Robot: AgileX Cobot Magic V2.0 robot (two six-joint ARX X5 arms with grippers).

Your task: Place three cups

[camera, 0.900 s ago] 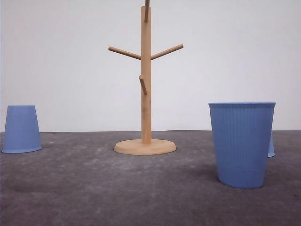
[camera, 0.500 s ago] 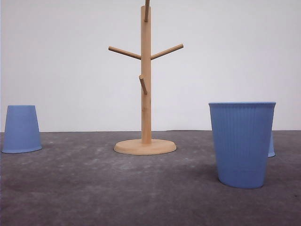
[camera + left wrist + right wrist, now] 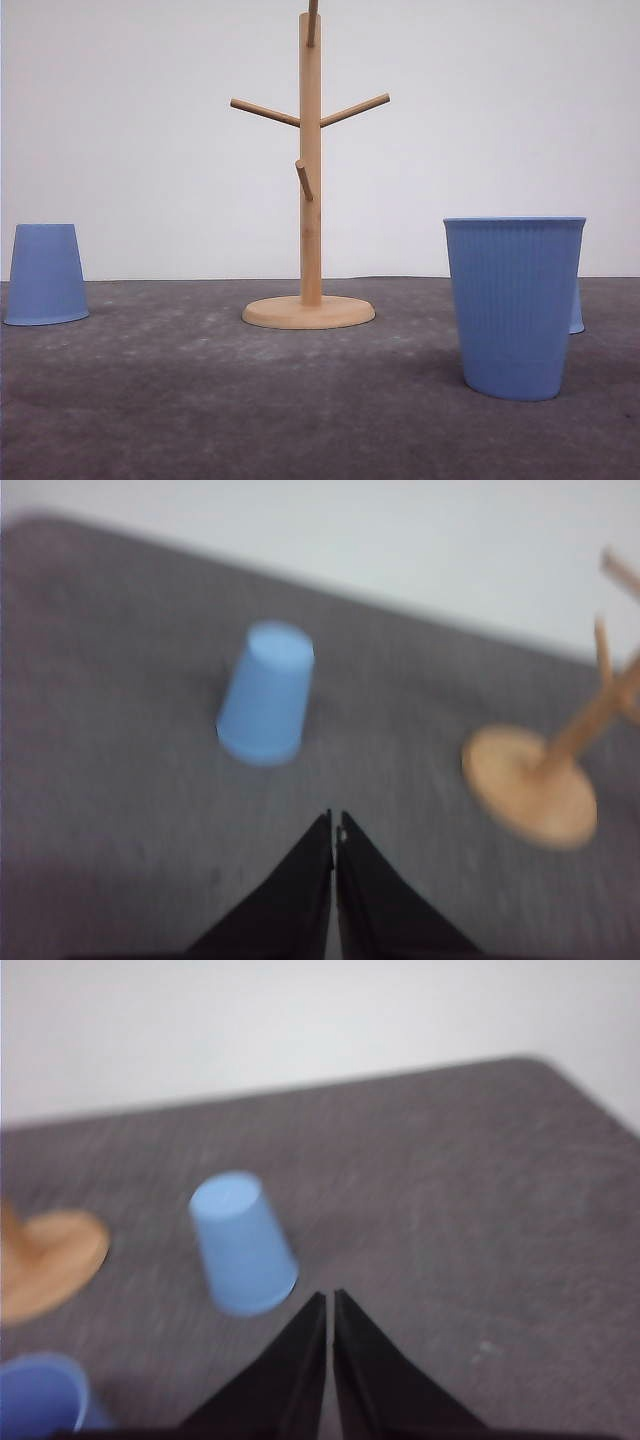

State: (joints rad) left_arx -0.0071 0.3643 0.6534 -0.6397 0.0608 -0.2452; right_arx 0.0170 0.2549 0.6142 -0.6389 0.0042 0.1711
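Beside the wooden peg stand (image 3: 310, 200) I see three blue cups (image 3: 515, 305) unhung; left gripper (image 3: 335, 825) and right gripper (image 3: 329, 1300) closed, empty.

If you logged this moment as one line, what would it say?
stand: pegs bare | left cup: upside down | near cup: upright | far cup: upside down | both jaws shut, empty

No readable text, labels, brands, numbers — none on anything in view
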